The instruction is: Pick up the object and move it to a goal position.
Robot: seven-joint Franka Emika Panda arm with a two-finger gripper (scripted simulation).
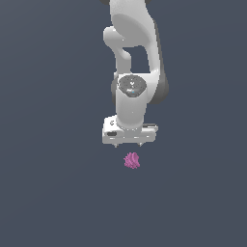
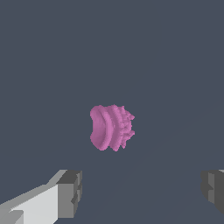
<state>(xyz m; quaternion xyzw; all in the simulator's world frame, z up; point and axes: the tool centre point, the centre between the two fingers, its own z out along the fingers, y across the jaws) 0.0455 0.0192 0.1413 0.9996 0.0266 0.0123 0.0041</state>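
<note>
The object is a small magenta-pink spiky cluster lying on the dark grey surface, just below my white gripper in the exterior view. In the wrist view the object shows a smooth rounded side and a side with many short spikes. My gripper is open and empty, its two grey fingertips spread wide, much wider than the object. The gripper hangs above the object and does not touch it.
The white arm rises straight up behind the gripper. A plain dark grey surface lies all around. No goal marker shows.
</note>
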